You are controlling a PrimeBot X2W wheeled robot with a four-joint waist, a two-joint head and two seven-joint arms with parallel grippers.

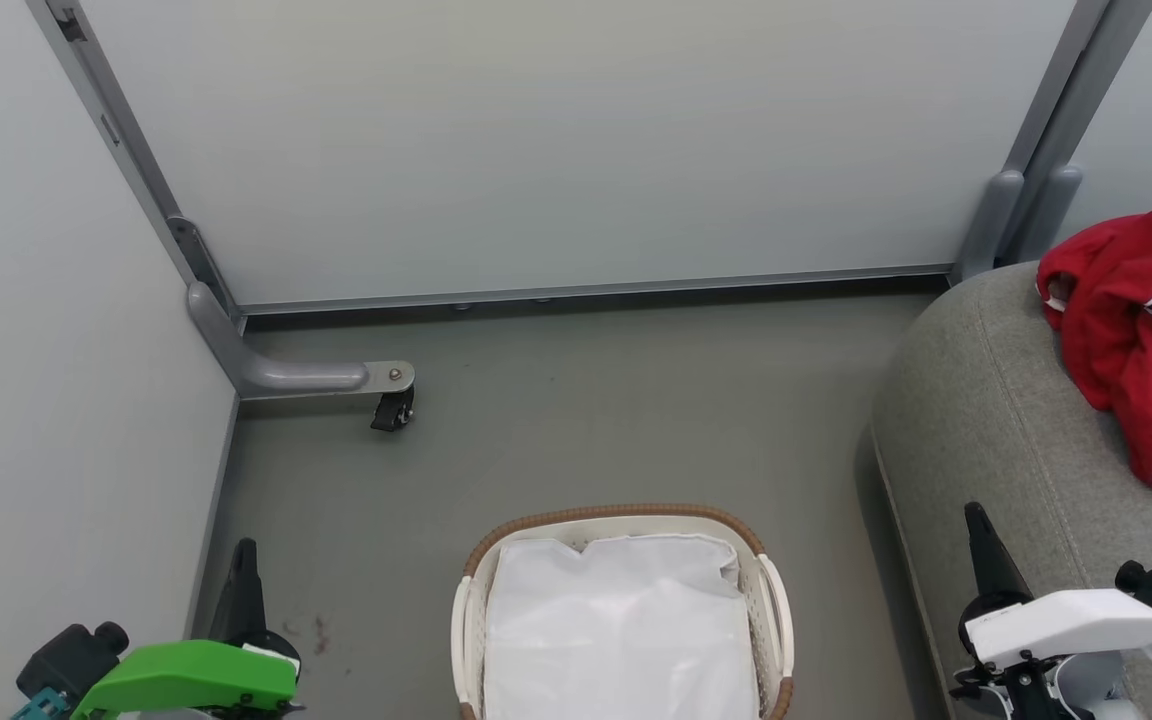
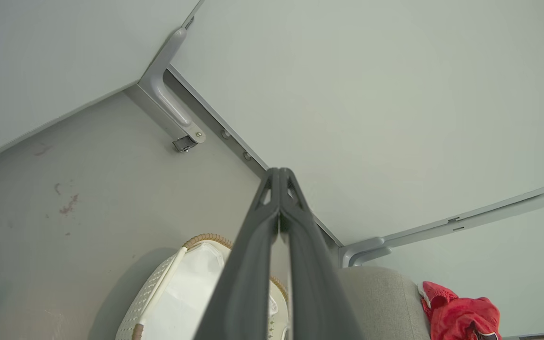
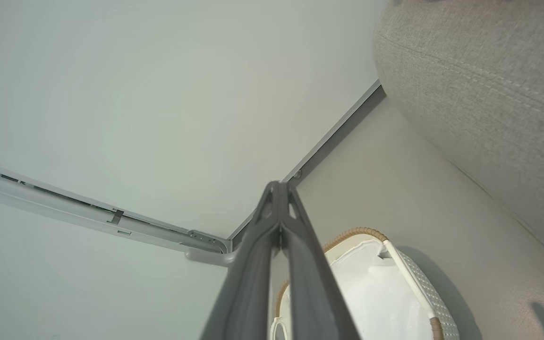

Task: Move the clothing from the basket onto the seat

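Red clothing [image 1: 1141,335] with white stripe trim and a black-and-white patch lies bunched on the grey seat [image 1: 996,430] at the right; the left wrist view has the clothing [image 2: 461,316] low at its right on the seat [image 2: 376,297]. The white basket [image 1: 771,610] with a brown rim stands on the floor at bottom centre, and inside it I see just a white liner sheet [image 1: 621,630]. My left gripper [image 1: 244,560] is shut at lower left, beside the basket [image 2: 149,302]. My right gripper [image 1: 976,525] is shut over the seat's front edge, holding nothing.
Pale partition walls [image 1: 556,140] close off the back and left. A grey foot with a black caster [image 1: 393,408] stands on the floor at back left. Grey floor [image 1: 586,420] lies open between basket and wall. A post base [image 1: 1001,225] sits behind the seat.
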